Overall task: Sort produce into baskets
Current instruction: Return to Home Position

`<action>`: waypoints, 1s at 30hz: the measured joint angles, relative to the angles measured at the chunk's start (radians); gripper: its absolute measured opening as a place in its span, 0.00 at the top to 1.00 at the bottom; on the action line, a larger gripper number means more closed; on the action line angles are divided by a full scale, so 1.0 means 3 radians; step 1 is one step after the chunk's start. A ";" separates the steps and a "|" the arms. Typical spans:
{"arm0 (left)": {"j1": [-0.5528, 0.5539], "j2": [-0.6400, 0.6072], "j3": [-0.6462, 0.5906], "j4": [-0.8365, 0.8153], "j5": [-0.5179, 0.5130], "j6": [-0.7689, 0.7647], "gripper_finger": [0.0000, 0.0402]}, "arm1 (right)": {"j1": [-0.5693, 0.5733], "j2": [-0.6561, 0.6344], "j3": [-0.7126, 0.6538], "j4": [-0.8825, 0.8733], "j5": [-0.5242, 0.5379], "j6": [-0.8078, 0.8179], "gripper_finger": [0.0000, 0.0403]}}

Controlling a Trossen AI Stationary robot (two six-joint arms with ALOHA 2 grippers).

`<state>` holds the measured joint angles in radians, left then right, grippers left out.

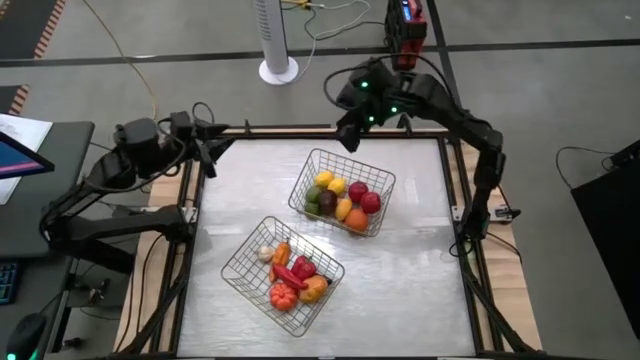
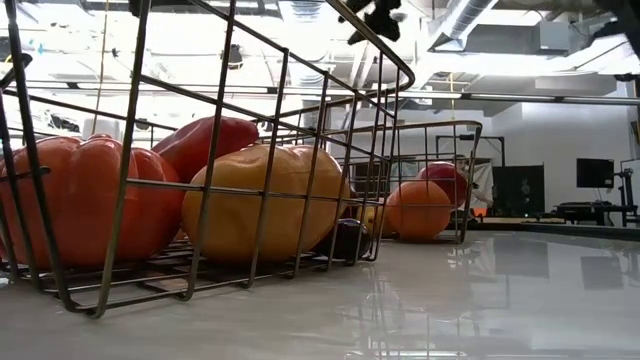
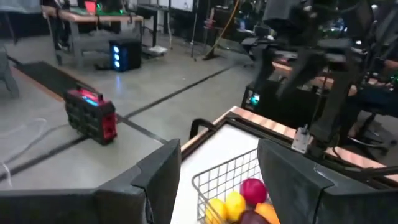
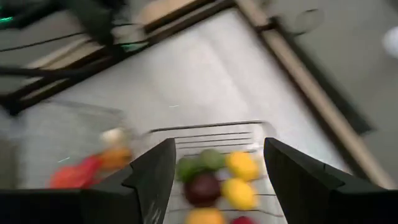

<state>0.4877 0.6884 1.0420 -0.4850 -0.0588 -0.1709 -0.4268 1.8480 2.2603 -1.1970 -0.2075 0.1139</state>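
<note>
Across the pale table (image 1: 400, 270), the produce (image 1: 345, 198) is sitting sorted in the wire baskets (image 1: 355, 165), probably light, hard, slick toys best pinched mid-body, while the left gripper (image 1: 207, 150) and right gripper (image 1: 350, 135) are hovering wide-fingered, empty.

- We can read no text, label, brand, number or sign in any view.
- The red box (image 3: 92, 117) on the floor has a lit panel, but its marks are too blurred for us to read.
</note>
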 joint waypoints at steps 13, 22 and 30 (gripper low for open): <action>-0.0075 -0.0642 -0.0855 0.0510 -0.0471 -0.0236 0.50 | -0.0096 -0.1303 -0.2181 0.1292 0.0487 0.0356 0.33; -0.0265 -0.0892 -0.1178 0.0554 -0.1210 -0.0509 0.50 | -0.0021 -0.2361 -0.3726 0.2205 0.0690 0.0842 0.33; -0.0298 -0.0879 -0.1308 0.0699 -0.1336 -0.0634 0.50 | -0.0142 -0.3099 -0.4784 0.2862 0.0702 0.1206 0.33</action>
<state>0.3985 0.4248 0.6495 -0.2752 -0.4595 -0.3611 -0.4694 0.9182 0.8251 -0.3383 0.0032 0.4757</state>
